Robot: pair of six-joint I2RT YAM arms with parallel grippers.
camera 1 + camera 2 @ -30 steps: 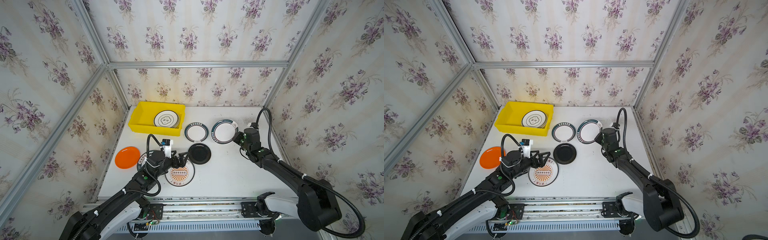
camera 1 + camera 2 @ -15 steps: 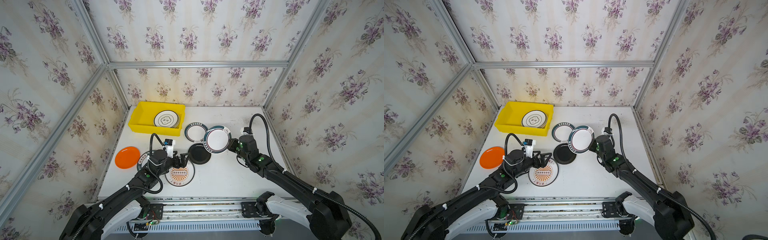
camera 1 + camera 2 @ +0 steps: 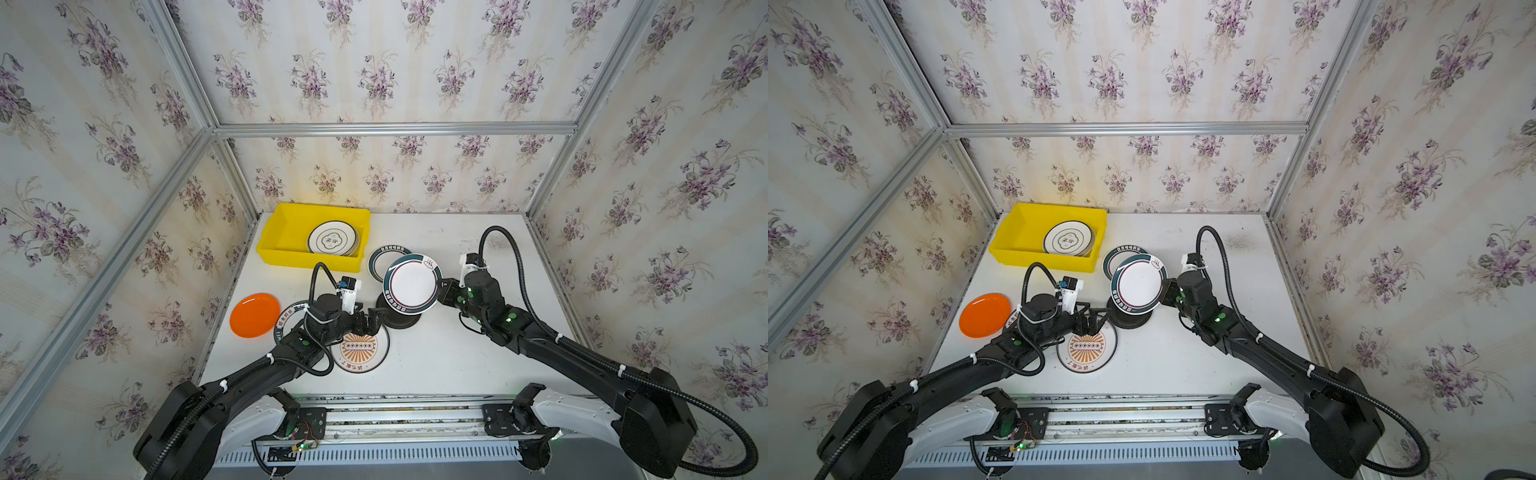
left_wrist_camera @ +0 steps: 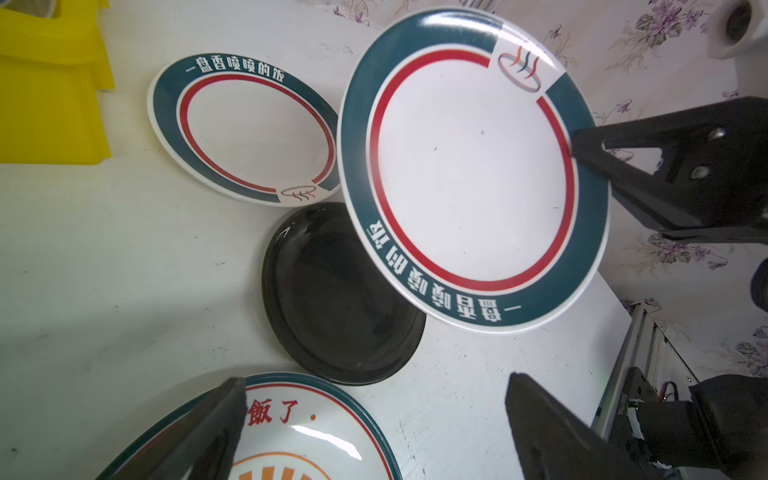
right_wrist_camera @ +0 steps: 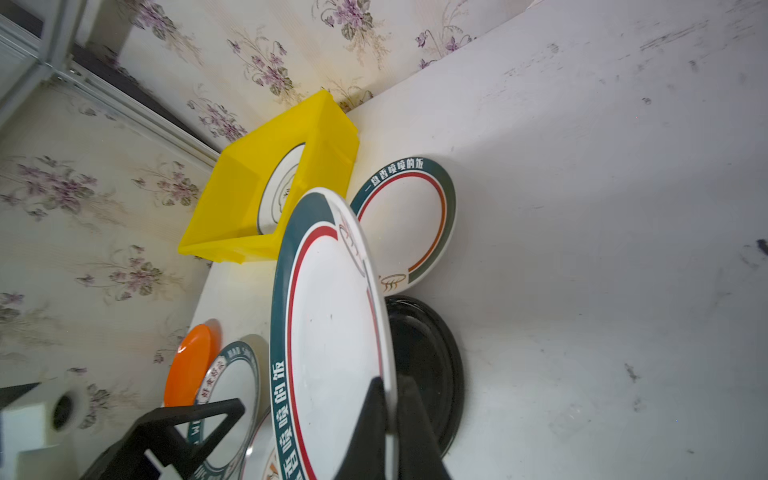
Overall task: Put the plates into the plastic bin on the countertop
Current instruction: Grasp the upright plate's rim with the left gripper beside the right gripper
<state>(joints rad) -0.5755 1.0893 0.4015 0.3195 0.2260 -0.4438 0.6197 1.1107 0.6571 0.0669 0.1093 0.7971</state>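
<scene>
Right gripper (image 3: 441,288) was pinched tight on the rim of a green-rimmed plate (image 3: 411,282). The plate hung tilted over the black plate (image 3: 400,323), clear of the countertop (image 3: 457,357). Left gripper (image 3: 376,322) was spread wide and empty, low above the sunburst plate (image 3: 360,350). The bin (image 3: 272,249) sat at the far left corner with stacked plates (image 3: 332,240) in it.

Judged a carry step. The edge pinch looked thin, so go slowly and hold the tilt steady. Pass above the twin plate (image 3: 384,257) and the bin's near wall. Lower the plate nearly flat inside before releasing.
</scene>
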